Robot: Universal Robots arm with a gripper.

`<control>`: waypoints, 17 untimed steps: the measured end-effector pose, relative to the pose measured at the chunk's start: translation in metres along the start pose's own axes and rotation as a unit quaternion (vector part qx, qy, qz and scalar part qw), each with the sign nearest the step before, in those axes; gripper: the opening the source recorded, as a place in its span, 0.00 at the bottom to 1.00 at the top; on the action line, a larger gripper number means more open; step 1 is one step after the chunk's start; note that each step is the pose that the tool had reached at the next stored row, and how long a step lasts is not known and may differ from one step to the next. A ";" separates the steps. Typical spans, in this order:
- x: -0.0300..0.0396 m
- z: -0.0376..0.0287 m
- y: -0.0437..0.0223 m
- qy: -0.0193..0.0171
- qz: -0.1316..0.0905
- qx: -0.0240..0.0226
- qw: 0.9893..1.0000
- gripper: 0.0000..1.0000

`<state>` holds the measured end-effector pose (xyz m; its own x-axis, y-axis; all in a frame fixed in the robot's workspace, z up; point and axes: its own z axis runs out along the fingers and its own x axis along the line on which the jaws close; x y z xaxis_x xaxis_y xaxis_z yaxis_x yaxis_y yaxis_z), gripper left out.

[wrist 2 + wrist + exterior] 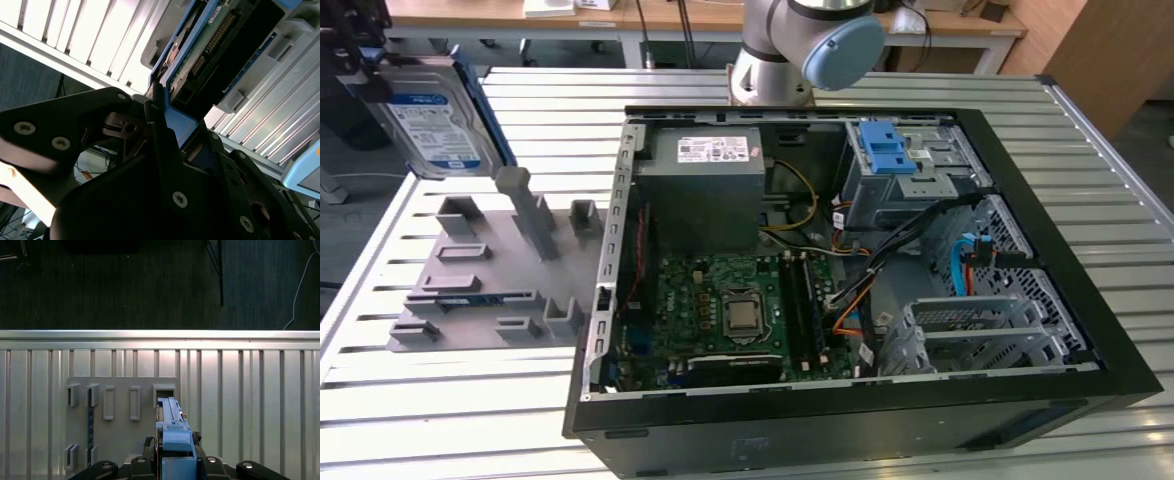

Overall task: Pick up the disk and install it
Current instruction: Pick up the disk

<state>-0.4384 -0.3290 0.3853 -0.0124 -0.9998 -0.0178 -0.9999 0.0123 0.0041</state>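
The fingers [159,142] grip the disk [438,118] by its blue bracket [175,440], holding it upright above the grey holder [487,270] near the surface's [1107,150] edge, probably to clear the slots.

On slatted table [454,420], computer case [854,250] is set; holder plate [487,280] laid just beside it, at exterior view's left. Over plate, disk [434,115] held clamped in gripper [182,132].

The claw [169,116] clamps the disk [210,50] by its blue bracket [181,131]; slatted table [75,35] behind.
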 end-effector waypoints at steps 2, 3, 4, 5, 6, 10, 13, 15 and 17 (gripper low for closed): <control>0.0000 -0.0010 0.0000 0.000 0.000 0.000 1.000 0.36; 0.0000 -0.0014 0.0000 0.000 0.000 0.000 1.000 0.36; 0.0000 -0.0018 0.0000 0.000 0.000 0.000 1.000 0.36; -0.0001 -0.0023 0.0000 0.000 0.000 0.000 1.000 0.36; -0.0001 -0.0028 0.0000 0.000 0.000 0.000 1.000 0.36; -0.0001 -0.0047 0.0000 0.000 0.000 0.000 1.000 0.36; -0.0001 -0.0058 0.0000 0.000 0.000 0.000 1.000 0.36; -0.0002 -0.0065 0.0000 0.000 0.000 0.000 1.000 0.36; -0.0002 -0.0072 0.0000 0.000 0.000 0.000 1.000 0.36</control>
<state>-0.4384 -0.3289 0.3926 -0.0125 -0.9998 -0.0178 -0.9999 0.0124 0.0040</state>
